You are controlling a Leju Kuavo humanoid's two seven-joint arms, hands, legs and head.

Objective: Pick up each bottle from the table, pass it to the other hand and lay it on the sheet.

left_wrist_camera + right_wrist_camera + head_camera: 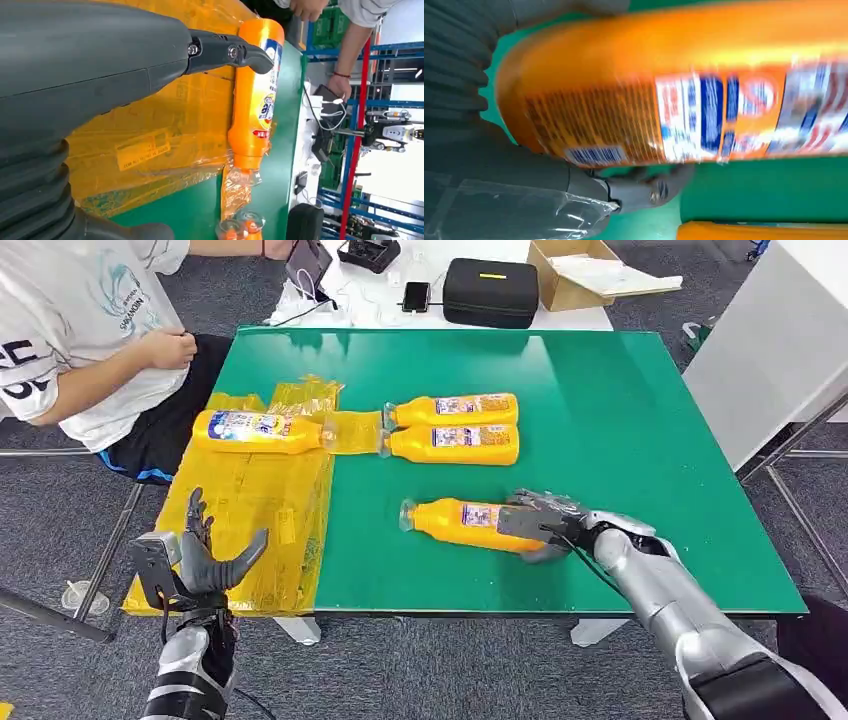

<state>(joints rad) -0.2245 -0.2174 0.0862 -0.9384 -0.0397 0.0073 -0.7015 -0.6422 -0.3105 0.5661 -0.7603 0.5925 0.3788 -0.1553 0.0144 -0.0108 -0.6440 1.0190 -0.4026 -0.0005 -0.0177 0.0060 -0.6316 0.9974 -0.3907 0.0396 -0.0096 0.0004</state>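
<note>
On the green counter (pixel 620 420) we see the yellow sheet (pixel 250 530) draped over its left end, one bottle (pixel 255 429) already lying along the sheet's far edge. Just right of the sheet rests a pair of bottles (pixel 455 427), touching side by side. Nearer us than the pair, our right hand (pixel 540 524) wraps its fingers around the base of the third bottle (pixel 455 519); the right wrist view shows its barcode. Our left hand (pixel 200 558) hovers over the sheet's near corner, fingers spread, holding nothing.
</note>
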